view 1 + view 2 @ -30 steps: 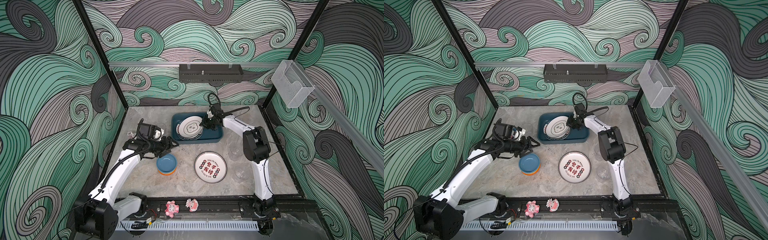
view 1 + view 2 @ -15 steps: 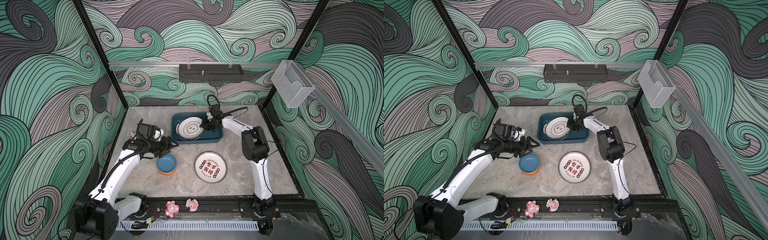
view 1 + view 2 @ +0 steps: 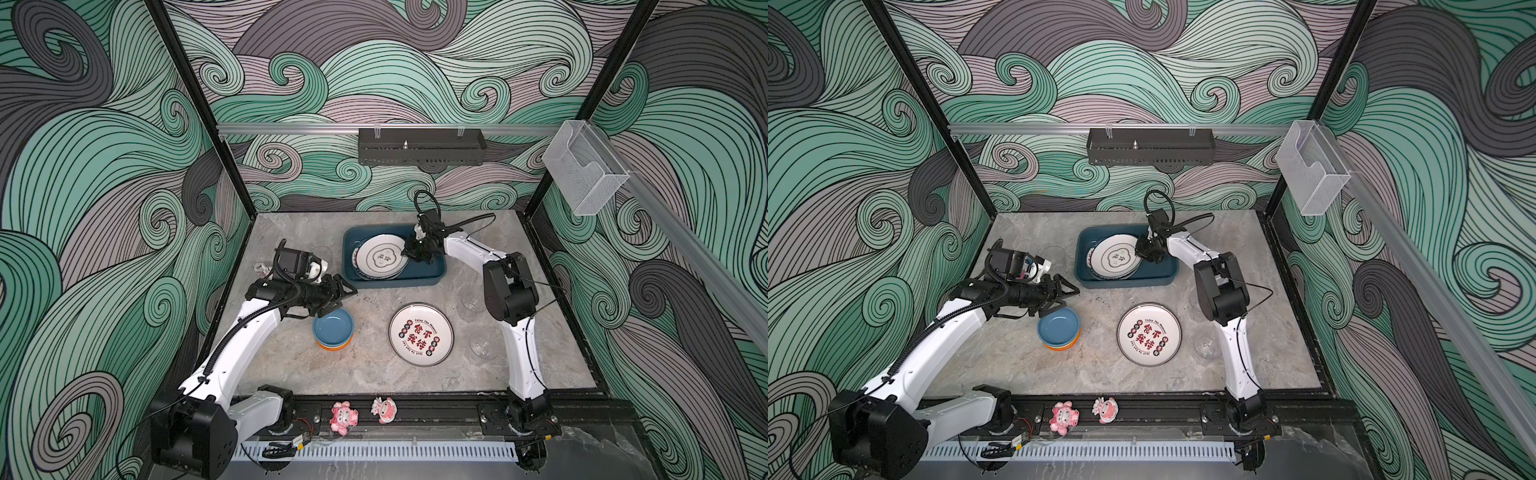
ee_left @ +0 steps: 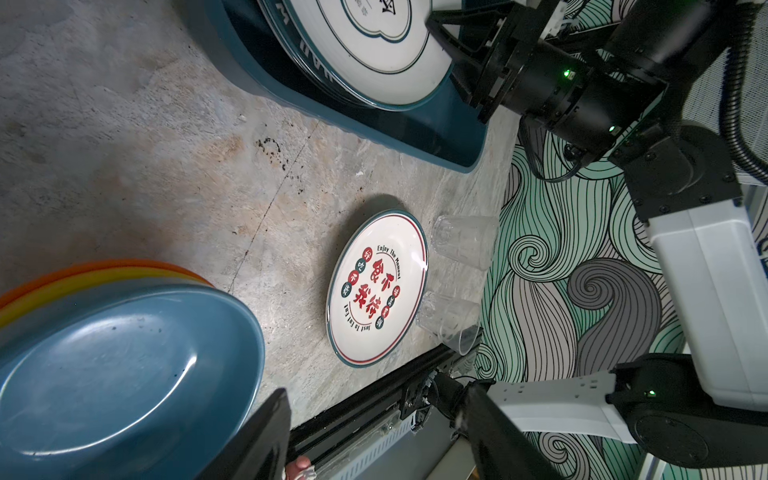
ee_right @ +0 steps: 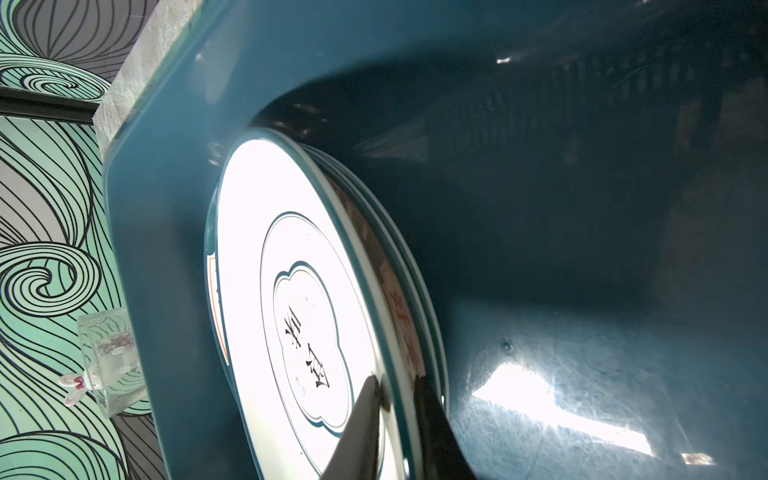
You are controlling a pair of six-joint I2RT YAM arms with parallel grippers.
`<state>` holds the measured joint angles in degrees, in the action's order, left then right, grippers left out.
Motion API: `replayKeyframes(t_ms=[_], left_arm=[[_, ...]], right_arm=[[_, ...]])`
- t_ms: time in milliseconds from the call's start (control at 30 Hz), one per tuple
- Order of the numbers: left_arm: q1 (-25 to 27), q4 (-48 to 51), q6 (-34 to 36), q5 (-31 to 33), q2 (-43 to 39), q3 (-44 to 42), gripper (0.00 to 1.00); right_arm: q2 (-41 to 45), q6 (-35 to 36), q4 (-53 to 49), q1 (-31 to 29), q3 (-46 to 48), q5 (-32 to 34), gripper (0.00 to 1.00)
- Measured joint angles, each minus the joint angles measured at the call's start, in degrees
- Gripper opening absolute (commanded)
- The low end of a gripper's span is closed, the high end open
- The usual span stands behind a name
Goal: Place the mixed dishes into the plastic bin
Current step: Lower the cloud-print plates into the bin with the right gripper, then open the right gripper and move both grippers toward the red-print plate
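Several plates in far bin; marbled table, wave-print walls. Left claw spread over bowls; right claw astride plate rim, grip unclear.

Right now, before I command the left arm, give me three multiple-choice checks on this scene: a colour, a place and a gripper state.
1. What colour is the top bowl of the stack?
A. orange
B. blue
C. yellow

2. Where is the red-lettered plate?
A. on top of the stack
B. leaning on the back wall
C. flat on the table, between the stack and two glasses

3. How is the left gripper?
A. open and empty
B. shut on a glass
C. shut on the plate

Answers:
1 B: a blue bowl sits over yellow and orange ones.
2 C: both top views show it lying flat between them.
3 A: its jaws stand apart with nothing between them.
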<state>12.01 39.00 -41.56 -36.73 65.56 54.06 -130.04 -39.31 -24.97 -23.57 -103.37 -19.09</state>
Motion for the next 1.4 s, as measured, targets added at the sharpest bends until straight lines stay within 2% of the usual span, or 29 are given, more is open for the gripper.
replayKeyframes(t_ms=[600, 833, 1400], left_arm=[[-0.4, 0.0, 0.0, -1.0, 0.3, -0.7, 0.69], [-0.6, -0.2, 0.0, -1.3, 0.8, -0.7, 0.69], [-0.6, -0.9, 0.0, -2.6, 1.5, -0.7, 0.69]], right_arm=[[0.0, 0.3, -0.2, 0.0, 0.0, 0.7, 0.21], [0.0, 0.6, -0.2, -0.1, 0.0, 0.8, 0.26], [0.7, 3.1, -4.7, -0.3, -0.1, 4.6, 0.22]])
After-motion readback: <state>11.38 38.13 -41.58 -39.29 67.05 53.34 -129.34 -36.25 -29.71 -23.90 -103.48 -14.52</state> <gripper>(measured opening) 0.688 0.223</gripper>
